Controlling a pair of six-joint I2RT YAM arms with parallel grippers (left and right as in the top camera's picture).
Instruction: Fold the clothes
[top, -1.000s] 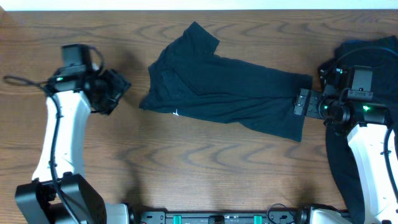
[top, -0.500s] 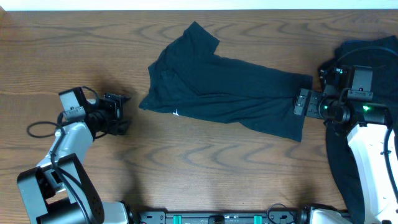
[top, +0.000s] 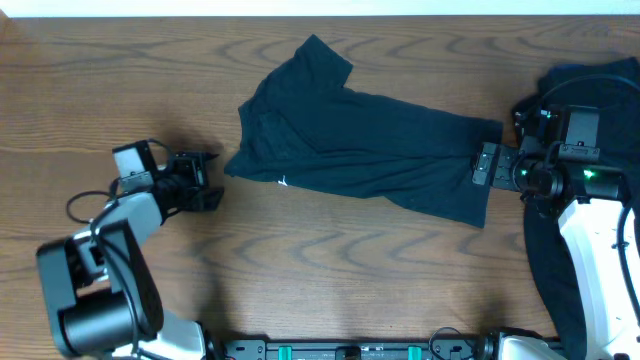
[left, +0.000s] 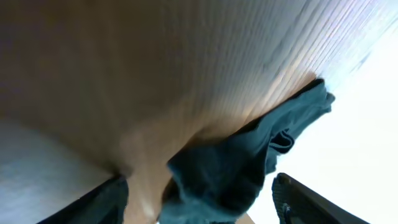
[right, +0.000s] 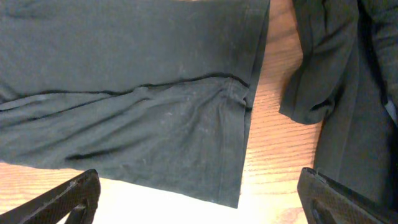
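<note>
Change over the last second: the left arm swings down from the far-left of the brown wood-grain table (top: 330, 270) and closes in low on the garment. The left gripper (top: 212, 180) now sits just beside the left corner of the dark navy short-sleeved cloth T-shirt (top: 360, 150), not yet touching. The right arm hasn't moved and the shirt hasn't shifted either.

What it means: no fold made so far. This reads as the approach for a two-point pickup, left side catching up to a right side that is already in position.

Tool state:
- Left gripper: released. In the left wrist view both fingers (left: 106, 199) stand wide apart with nothing between them, and the T-shirt (left: 230, 174) lies ahead in the gap line, bunched at its near edge.
- Right gripper (top: 482, 165): released, jaws spread wide. In the right wrist view the fingers (right: 62, 199) hang over the hem end of the T-shirt (right: 155, 124), cloth below them, none pinched.

Where the shirt is: mid-table, spread roughly flat but rumpled, lying on a diagonal. The sleeve and collar end points up-left, the hem end down-right under the right gripper.

The second heap of dark cloth (top: 600, 75) sits at the right edge near the right arm, apart from the T-shirt and untouched.
</note>
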